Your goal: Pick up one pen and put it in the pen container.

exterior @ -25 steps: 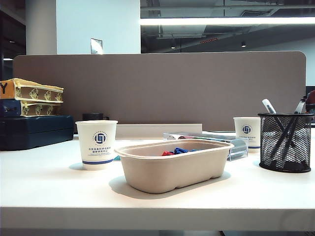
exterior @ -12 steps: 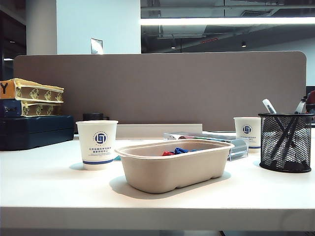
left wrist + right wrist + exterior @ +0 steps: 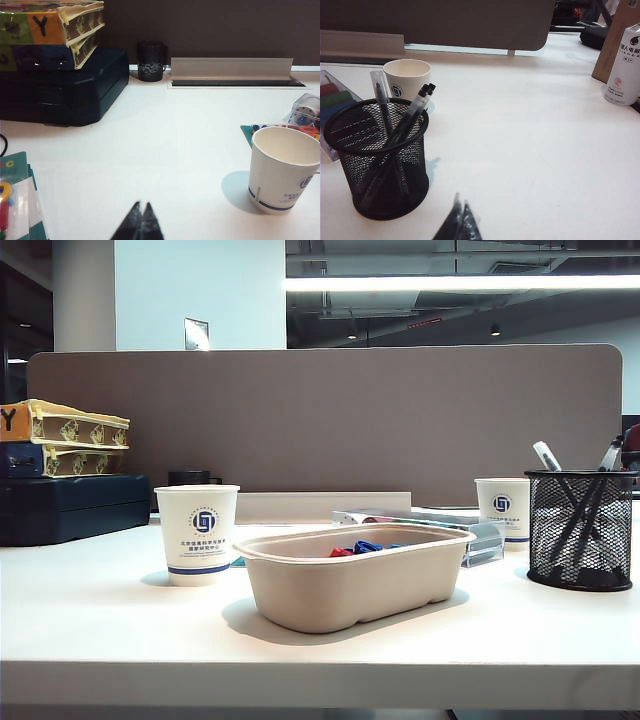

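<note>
The pen container (image 3: 580, 530), a black wire-mesh cup, stands at the table's right end. It shows close to my right gripper in the right wrist view (image 3: 377, 160). Three pens stand in it: a clear-capped pen (image 3: 380, 97) and two dark ones (image 3: 422, 97). Their tops poke above the rim (image 3: 546, 455). My right gripper (image 3: 461, 201) is shut and empty, over bare table beside the container. My left gripper (image 3: 141, 205) is shut and empty, over bare table with a paper cup (image 3: 282, 170) off to one side. Neither gripper appears in the exterior view.
A beige pulp tray (image 3: 350, 585) with small red and blue items sits mid-table. Paper cups (image 3: 197, 535) (image 3: 502, 508) flank it, and a clear box (image 3: 480, 540) lies behind. A dark case under stacked boxes (image 3: 60, 85) fills the far left. A white can (image 3: 625, 65) stands far right.
</note>
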`<state>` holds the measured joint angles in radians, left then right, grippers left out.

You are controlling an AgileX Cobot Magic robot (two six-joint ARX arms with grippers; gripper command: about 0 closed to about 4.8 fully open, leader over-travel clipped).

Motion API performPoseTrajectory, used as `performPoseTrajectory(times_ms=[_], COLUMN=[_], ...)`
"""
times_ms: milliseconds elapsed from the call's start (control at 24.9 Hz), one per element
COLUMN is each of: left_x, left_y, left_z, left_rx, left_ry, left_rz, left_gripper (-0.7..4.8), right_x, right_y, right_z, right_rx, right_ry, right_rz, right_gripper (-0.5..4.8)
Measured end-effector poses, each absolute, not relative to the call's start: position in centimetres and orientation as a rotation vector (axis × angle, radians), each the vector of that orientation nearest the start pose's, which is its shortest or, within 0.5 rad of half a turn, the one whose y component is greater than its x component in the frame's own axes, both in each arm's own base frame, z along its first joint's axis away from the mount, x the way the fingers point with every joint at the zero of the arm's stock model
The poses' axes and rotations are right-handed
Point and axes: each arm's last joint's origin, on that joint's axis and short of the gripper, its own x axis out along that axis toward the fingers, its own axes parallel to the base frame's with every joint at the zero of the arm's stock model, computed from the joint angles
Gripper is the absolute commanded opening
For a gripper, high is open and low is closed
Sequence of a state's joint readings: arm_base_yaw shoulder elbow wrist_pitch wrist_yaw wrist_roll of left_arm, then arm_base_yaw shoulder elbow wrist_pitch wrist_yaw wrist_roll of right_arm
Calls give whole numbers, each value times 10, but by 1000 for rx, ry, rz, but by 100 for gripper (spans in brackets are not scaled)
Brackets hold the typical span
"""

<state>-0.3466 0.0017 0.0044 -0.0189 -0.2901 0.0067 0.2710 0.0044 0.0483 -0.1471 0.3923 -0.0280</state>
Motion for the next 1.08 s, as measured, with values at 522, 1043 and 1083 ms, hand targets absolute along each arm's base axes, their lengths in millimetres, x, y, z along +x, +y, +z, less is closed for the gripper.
performPoseTrajectory(times_ms=[522, 1043, 1083], left_x=[96, 97, 97], left_y=[-17, -8, -8], left_z=[163, 162, 162], left_rx=[11, 10, 10], left_ry=[16, 24, 24], left_rz=[-39, -33, -32], left_gripper=[-2, -2, -2], right_x=[92, 92, 92], right_y=[14, 14, 14], right_z=[166, 165, 166], right_rx=[-62, -62, -62], right_ry=[100, 100, 100], right_rz=[-120, -120, -120], right_gripper=[-6, -6, -6])
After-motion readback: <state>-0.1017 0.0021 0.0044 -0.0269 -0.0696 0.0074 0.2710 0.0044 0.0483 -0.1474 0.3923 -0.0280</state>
